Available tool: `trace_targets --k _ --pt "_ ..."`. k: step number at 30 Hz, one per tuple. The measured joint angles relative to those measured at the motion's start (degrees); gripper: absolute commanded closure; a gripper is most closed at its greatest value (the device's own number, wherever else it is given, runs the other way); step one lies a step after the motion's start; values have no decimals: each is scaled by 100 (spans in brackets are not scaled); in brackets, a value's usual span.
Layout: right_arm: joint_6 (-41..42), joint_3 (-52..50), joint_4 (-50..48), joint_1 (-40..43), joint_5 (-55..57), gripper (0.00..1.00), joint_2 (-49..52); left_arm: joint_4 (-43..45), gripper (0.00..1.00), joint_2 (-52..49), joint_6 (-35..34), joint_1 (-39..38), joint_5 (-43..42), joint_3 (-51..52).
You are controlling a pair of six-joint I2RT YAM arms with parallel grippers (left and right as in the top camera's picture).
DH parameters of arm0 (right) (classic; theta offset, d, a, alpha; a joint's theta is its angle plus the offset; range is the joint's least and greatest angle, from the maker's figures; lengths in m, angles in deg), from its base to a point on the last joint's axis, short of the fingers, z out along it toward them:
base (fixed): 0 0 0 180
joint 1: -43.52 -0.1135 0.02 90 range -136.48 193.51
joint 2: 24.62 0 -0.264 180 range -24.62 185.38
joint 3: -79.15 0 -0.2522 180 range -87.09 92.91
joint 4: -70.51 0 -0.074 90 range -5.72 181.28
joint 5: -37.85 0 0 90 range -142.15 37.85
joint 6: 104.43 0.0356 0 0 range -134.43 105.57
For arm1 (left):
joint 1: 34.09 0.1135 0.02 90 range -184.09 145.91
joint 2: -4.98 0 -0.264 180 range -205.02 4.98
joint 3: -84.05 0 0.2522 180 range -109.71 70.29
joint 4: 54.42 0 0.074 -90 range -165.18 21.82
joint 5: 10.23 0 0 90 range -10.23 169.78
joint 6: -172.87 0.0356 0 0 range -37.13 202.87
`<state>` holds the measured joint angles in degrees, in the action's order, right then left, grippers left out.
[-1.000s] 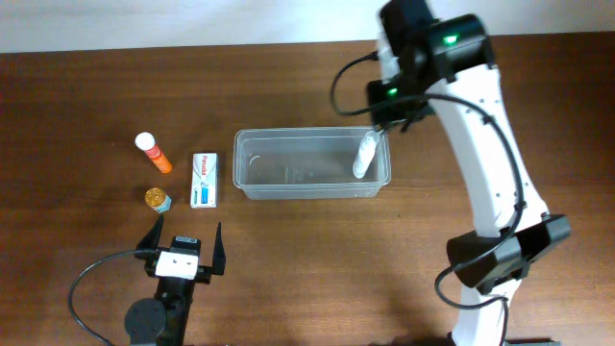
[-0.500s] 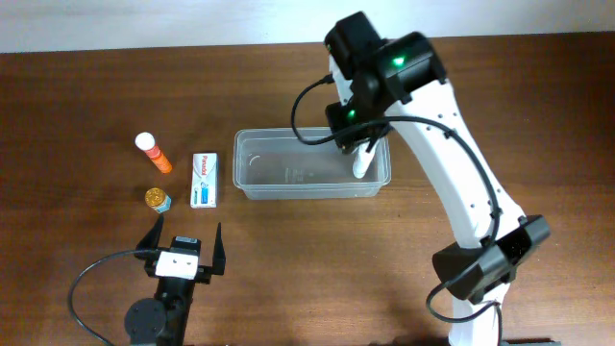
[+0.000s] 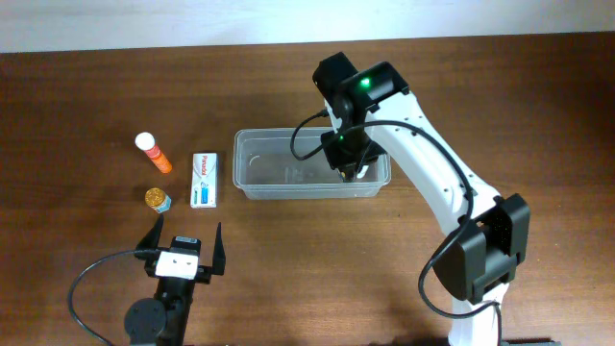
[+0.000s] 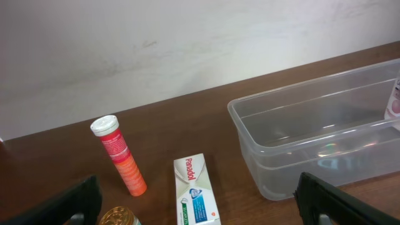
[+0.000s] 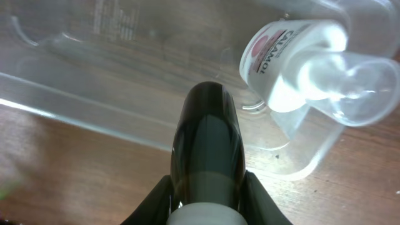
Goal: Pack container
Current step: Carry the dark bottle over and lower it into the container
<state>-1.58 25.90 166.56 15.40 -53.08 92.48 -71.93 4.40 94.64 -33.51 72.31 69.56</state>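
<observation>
The clear plastic container (image 3: pixel 288 135) stands mid-table and also shows in the left wrist view (image 4: pixel 262 156) and the right wrist view (image 5: pixel 75 81). A white spray bottle (image 5: pixel 281 56) leans in its right end; the overhead view shows only a sliver of it (image 3: pixel 362 173). My right gripper (image 3: pixel 346 159) is shut on a dark bottle with a pale band (image 5: pixel 209 137), held above the container's right part, beside the white bottle. My left gripper (image 3: pixel 184 240) is open and empty near the front edge, its fingers framing the left wrist view (image 4: pixel 200 206).
Left of the container lie an orange tube with a white cap (image 3: pixel 154 153) (image 4: pixel 120 156), a white Panadol box (image 3: pixel 204 179) (image 4: pixel 195 190) and a small gold-capped jar (image 3: pixel 158 199) (image 4: pixel 119 217). The right arm reaches over the container's right end.
The right arm has swung left and forward from behind the container's back right corner to over its right part, carrying the dark bottle. The left arm has not moved.
</observation>
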Motion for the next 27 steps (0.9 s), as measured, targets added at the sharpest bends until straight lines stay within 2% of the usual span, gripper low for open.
trace_targets --k 12,27 --pt "737 -901 -859 0 282 76 0 0 1 0 0 0 0 0" --pt "1318 -1123 -1233 0 485 76 0 0 0 0 -2 0 0 0"
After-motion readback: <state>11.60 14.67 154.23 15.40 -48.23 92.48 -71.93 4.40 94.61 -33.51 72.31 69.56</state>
